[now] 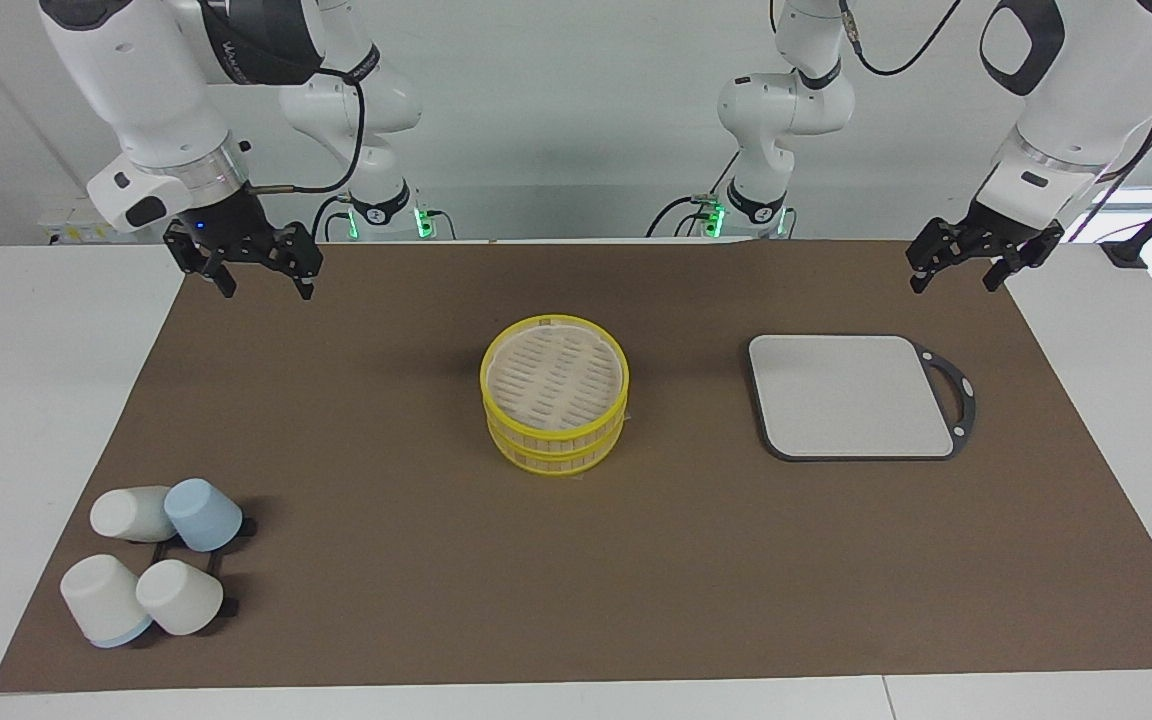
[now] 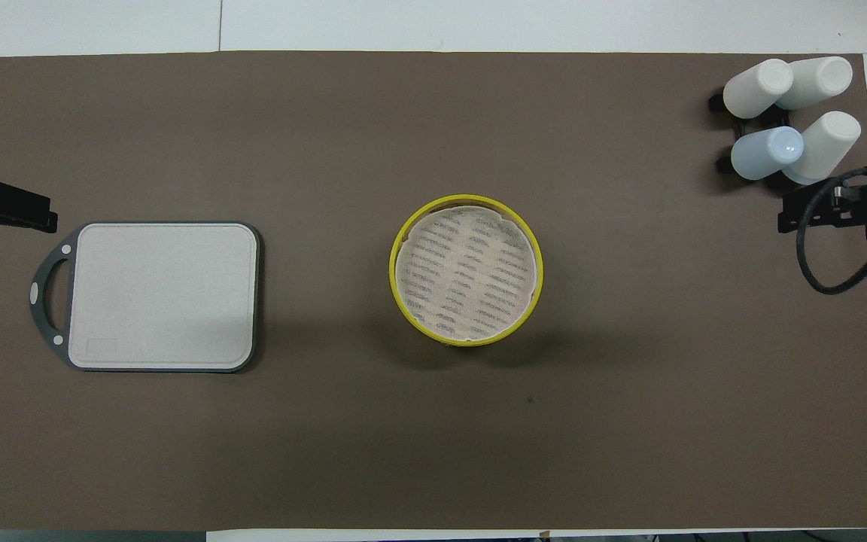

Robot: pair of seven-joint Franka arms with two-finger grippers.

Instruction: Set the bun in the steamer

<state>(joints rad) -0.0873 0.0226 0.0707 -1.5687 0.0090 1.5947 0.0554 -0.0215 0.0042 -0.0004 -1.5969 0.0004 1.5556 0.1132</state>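
Observation:
The steamer point(image 1: 555, 395) point(image 2: 466, 269), a round bamboo basket with yellow rims, stands in two stacked tiers at the middle of the brown mat. Inside its top rim I see only a pale slatted surface. No bun shows in either view. My right gripper point(image 1: 264, 284) point(image 2: 834, 209) hangs open and empty over the mat's edge at the right arm's end, nearer the robots than the cups. My left gripper point(image 1: 956, 275) point(image 2: 4, 211) hangs open and empty over the mat's edge at the left arm's end, beside the board's handle corner.
A grey square board with a black handle point(image 1: 851, 395) point(image 2: 162, 295) lies between the steamer and the left arm's end. Several white and pale-blue cups point(image 1: 151, 560) point(image 2: 787, 113) sit on a black rack at the mat's corner farthest from the robots, at the right arm's end.

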